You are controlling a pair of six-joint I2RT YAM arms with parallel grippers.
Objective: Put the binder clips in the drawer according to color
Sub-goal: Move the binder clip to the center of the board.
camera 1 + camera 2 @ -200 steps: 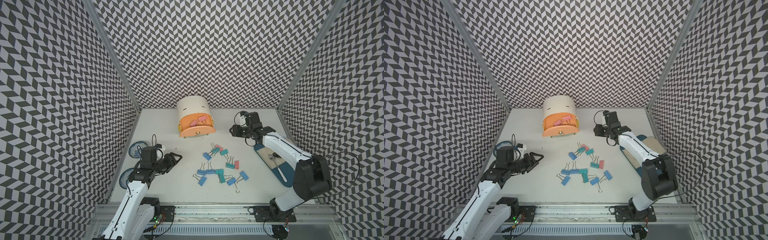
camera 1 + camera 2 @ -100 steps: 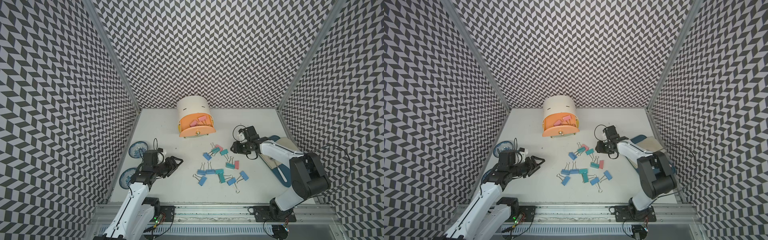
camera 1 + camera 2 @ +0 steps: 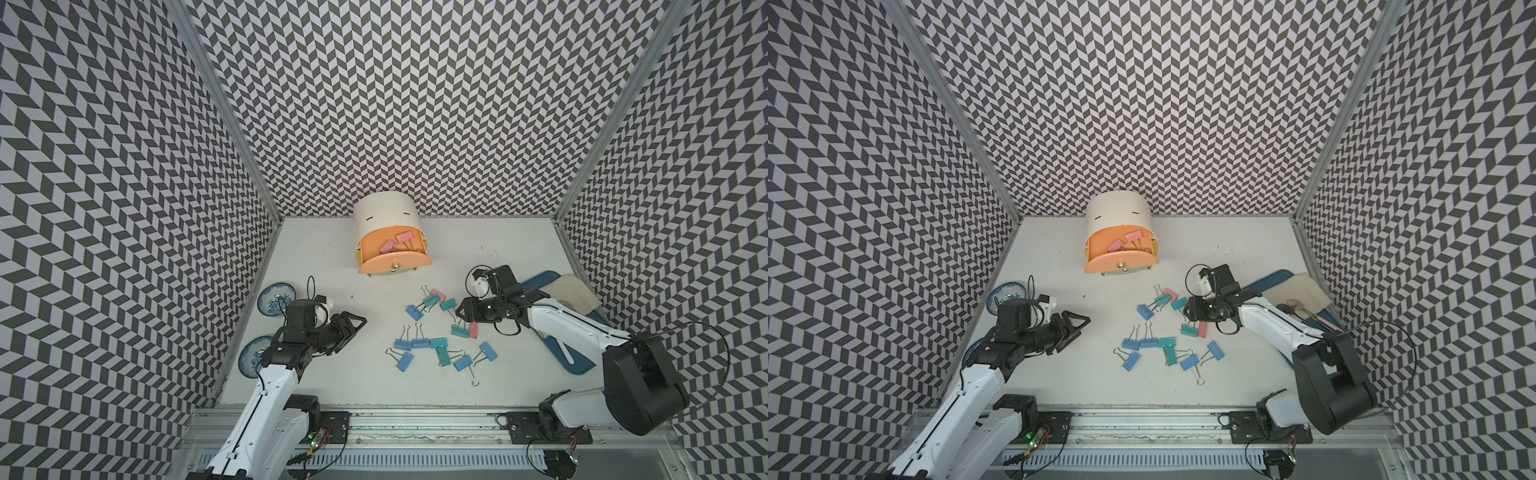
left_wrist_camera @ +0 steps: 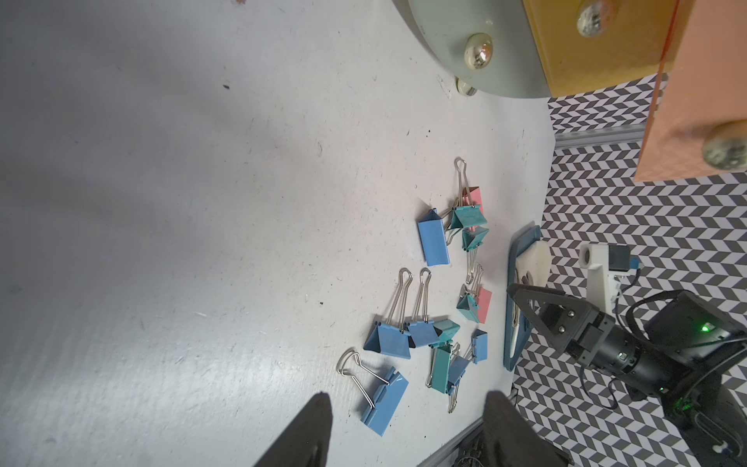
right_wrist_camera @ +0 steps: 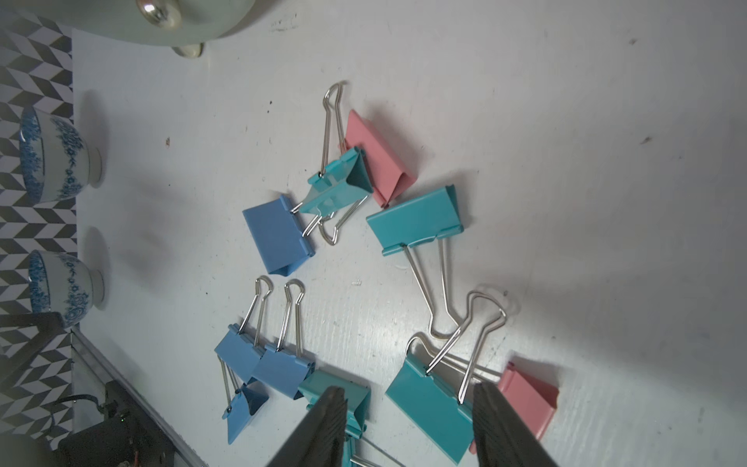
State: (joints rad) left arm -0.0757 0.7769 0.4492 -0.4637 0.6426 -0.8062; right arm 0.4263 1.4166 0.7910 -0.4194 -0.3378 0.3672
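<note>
Right gripper (image 3: 460, 309): jaws apart, empty, poised over teal clip (image 5: 432, 404); pink clip (image 5: 529, 400) just beside, wire handles (image 5: 465, 335) crossed. Hazard: closing may snag both clips, mixing colours. Left gripper (image 3: 358, 326): apart, empty.

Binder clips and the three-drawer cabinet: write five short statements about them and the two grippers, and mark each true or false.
1. The peach top drawer of the white round-topped cabinet stands pulled open. True.
2. Blue clips lie inside that drawer. False: only pink binder clips show in it.
3. Every pink clip is off the white table. False: two lie on it, one nearer the cabinet and one below the right gripper.
4. The right gripper is open and holds nothing. True.
5. The left gripper holds a blue clip. False: it is open and empty.
</note>
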